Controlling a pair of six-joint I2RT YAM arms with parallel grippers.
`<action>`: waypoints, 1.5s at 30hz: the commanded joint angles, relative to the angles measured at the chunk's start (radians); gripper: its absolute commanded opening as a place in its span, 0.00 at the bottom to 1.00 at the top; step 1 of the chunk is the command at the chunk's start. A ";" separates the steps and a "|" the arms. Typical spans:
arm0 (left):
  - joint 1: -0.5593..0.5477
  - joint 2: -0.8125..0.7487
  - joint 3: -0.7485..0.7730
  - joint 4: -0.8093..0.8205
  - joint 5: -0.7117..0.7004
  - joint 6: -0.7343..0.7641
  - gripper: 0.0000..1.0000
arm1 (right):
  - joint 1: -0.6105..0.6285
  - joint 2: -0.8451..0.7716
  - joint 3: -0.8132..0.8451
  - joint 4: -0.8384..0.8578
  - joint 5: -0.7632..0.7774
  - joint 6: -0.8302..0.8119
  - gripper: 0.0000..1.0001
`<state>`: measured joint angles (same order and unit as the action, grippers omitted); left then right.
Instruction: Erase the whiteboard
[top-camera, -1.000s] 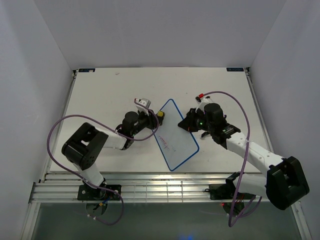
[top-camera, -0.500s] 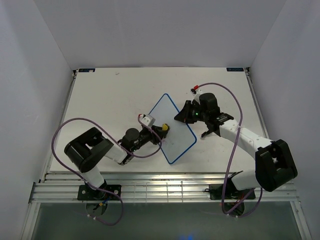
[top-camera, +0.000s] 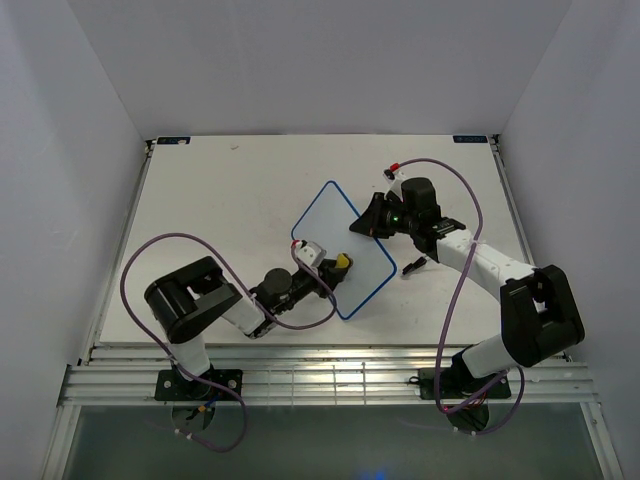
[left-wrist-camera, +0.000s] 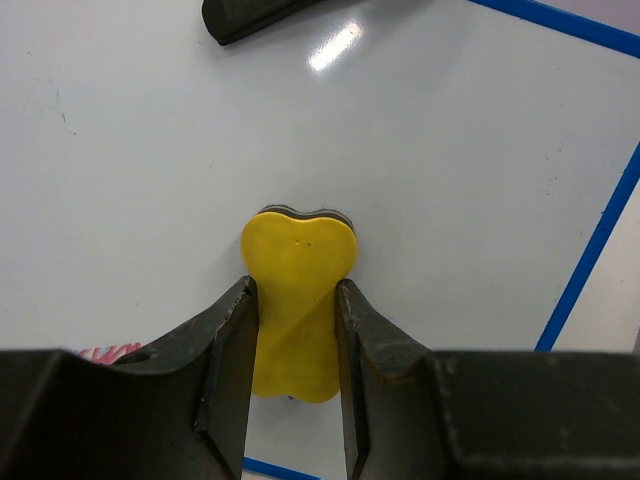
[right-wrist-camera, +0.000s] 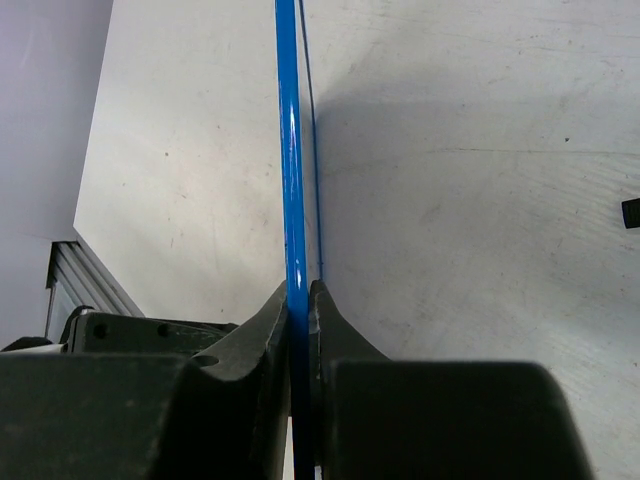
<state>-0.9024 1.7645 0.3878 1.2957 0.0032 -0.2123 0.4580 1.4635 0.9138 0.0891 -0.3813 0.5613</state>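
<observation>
The whiteboard (top-camera: 345, 245), white with a thin blue rim, lies as a diamond mid-table. My right gripper (top-camera: 368, 227) is shut on its right edge; in the right wrist view the blue rim (right-wrist-camera: 291, 180) runs edge-on between the jaws of that gripper (right-wrist-camera: 301, 295). My left gripper (top-camera: 333, 272) is shut on a small yellow sponge (top-camera: 342, 263) that presses on the board's lower part. In the left wrist view the sponge (left-wrist-camera: 296, 290) sits between the gripper (left-wrist-camera: 294, 290) fingers on the white surface. A trace of red writing (left-wrist-camera: 105, 352) shows at the lower left.
The white table (top-camera: 220, 190) has walls on three sides. A metal rail (top-camera: 330, 375) runs along the near edge by the arm bases. Purple cables (top-camera: 150, 260) loop off both arms. A small black part (top-camera: 411, 266) lies on the table near the right arm.
The board has turned and shifted left and up with the right gripper. The left gripper has slid the sponge down and to the right, onto the board's lower part.
</observation>
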 joint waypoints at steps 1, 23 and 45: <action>-0.084 0.059 0.034 -0.092 0.086 -0.009 0.01 | 0.050 0.001 0.057 0.123 -0.140 0.124 0.08; -0.151 0.098 0.025 -0.061 0.029 -0.039 0.01 | 0.016 0.006 0.074 0.120 -0.160 0.124 0.08; 0.183 0.180 0.077 -0.078 0.083 -0.148 0.02 | 0.016 -0.074 -0.026 0.153 -0.271 0.134 0.08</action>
<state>-0.7593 1.8828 0.4194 1.3552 0.0425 -0.3462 0.4259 1.4490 0.8867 0.1547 -0.3916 0.5587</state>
